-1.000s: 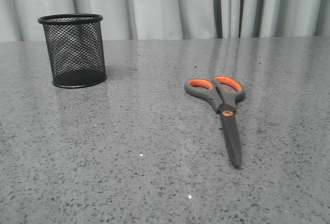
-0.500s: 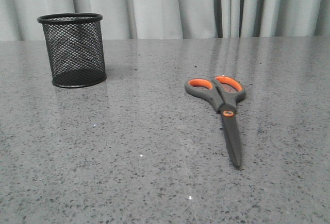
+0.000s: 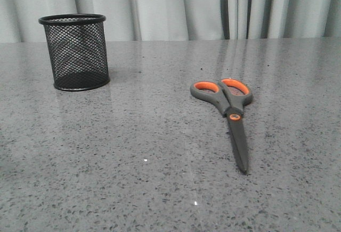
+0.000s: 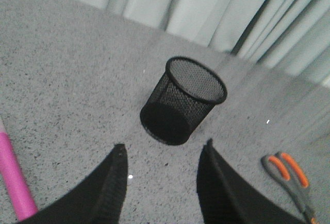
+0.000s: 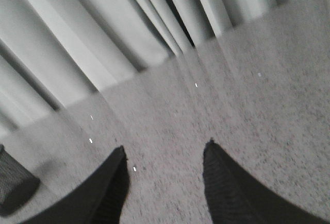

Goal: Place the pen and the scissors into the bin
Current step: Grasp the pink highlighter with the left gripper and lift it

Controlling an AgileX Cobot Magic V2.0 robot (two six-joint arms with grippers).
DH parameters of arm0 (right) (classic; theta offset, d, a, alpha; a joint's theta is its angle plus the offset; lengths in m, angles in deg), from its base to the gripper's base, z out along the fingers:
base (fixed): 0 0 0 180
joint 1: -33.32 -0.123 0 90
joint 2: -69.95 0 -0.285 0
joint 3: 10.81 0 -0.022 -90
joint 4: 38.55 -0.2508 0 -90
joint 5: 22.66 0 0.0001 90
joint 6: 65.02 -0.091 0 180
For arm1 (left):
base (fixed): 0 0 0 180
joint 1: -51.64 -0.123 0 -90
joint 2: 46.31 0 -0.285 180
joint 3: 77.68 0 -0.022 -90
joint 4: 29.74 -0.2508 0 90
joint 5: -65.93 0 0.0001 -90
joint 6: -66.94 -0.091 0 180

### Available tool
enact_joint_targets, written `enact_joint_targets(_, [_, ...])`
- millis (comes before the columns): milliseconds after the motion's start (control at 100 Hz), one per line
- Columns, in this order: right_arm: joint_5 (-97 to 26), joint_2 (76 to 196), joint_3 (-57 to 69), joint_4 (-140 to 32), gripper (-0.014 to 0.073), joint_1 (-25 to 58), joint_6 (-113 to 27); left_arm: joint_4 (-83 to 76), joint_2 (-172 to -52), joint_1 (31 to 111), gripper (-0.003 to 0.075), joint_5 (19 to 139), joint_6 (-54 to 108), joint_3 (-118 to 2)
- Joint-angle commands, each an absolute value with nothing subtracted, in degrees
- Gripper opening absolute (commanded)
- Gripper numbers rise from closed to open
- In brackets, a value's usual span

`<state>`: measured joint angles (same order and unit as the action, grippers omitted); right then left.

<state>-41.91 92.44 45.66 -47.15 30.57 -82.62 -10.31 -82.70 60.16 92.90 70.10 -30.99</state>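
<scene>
The black mesh bin point(image 3: 75, 52) stands upright at the far left of the grey table; it also shows in the left wrist view point(image 4: 183, 100). The scissors point(image 3: 230, 112) lie flat right of centre, orange loops away from me, blades toward me; their loops show in the left wrist view point(image 4: 286, 171). The pink pen point(image 4: 14, 177) lies on the table at the edge of the left wrist view, out of the front view. My left gripper point(image 4: 164, 152) is open and empty, short of the bin. My right gripper point(image 5: 165, 151) is open and empty above bare table.
Pale grey curtains point(image 3: 213, 5) hang behind the table's far edge. The bin's base point(image 5: 13, 188) shows at the edge of the right wrist view. Neither arm shows in the front view.
</scene>
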Motion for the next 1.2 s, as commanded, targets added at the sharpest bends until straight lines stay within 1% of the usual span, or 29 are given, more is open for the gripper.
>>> enact_joint_targets(0, [-42.77,96.27,39.99,-46.88,0.0319,30.75,-80.08,-14.57,-92.1,59.93,0.0214,98.11,71.62,-39.82])
enact_joint_targets(100, [-43.04,97.0,38.57,-46.88,0.0319,30.75,-79.93,-22.4,-101.36,59.93,0.0211,106.53,79.62,-47.25])
enact_joint_targets(250, [-43.31,96.9,38.46,-46.88,0.0319,30.75,-79.93,-33.79,-113.39,59.93,0.0212,119.55,85.93,-57.38])
enact_joint_targets(320, [-43.82,96.9,38.46,-46.88,0.0319,30.75,-79.93,-40.35,-117.76,59.93,0.0212,123.27,88.14,-61.32])
enact_joint_targets(420, [-43.82,96.9,38.46,-46.88,0.0319,30.75,-79.93,-45.73,-122.12,59.01,0.0212,124.27,88.54,-65.23])
enact_joint_targets(550, [-43.82,96.9,38.46,-46.88,0.0319,30.75,-79.93,-41.35,-126.41,54.17,0.0211,123.88,88.54,-68.61])
enact_joint_targets(680, [-43.82,96.9,38.46,-46.88,0.0319,30.75,-79.93,-32.64,-129.82,48.3,0.0211,123.99,88.54,-69.04])
enact_joint_targets(750, [-43.82,96.9,38.46,-46.88,0.0319,30.75,-79.93,-30.78,-131.33,46.32,0.0212,124.7,88.54,-69.04])
enact_joint_targets(900, [-44.06,96.9,38.46,-46.88,0.0319,30.75,-79.93,-30.34,-134.41,45.63,0.0224,126.55,86.28,-69.04])
enact_joint_targets(930, [-44.06,96.9,38.46,-46.88,0.0319,30.75,-79.93,-29.74,-135.26,45.63,0.0238,126.71,85.86,-69.04])
enact_joint_targets(1030, [-44.06,96.9,38.46,-46.88,0.0319,30.75,-79.93,-27.16,-137.44,45.63,0.032,126.84,84.31,-68.93])
enact_joint_targets(1080, [-44.06,96.9,38.46,-46.88,0.0319,30.75,-79.93,-26.97,-138.26,45.63,0.0342,126.61,84.31,-68.93])
enact_joint_targets(1190, [-44.27,96.9,38.46,-46.88,0.0319,30.75,-79.93,-27.09,-139.28,45.63,0.0333,125.52,84.31,-68.93])
